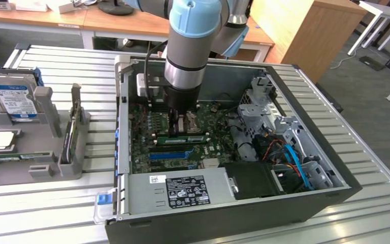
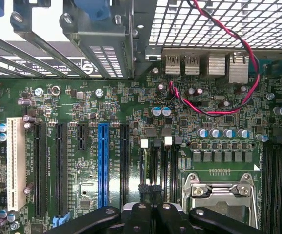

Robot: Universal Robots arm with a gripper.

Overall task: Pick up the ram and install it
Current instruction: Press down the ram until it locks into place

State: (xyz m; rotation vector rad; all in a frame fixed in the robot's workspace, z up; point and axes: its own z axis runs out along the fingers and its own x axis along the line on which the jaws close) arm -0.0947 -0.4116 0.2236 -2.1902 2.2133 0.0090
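Black gripper clenched tight, low inside the open grey computer case, right over the slim green ram strip lying along its slot (touching or not, hard to tell). Could bend or sit crooked if pushed off-centre. Black sticker on the silver metal power box: too tiny to read.

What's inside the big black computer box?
Inside the case sits a green motherboard with a blue slot, a power supply and orange cables. The arm reaches in and covers what's under its gripper.
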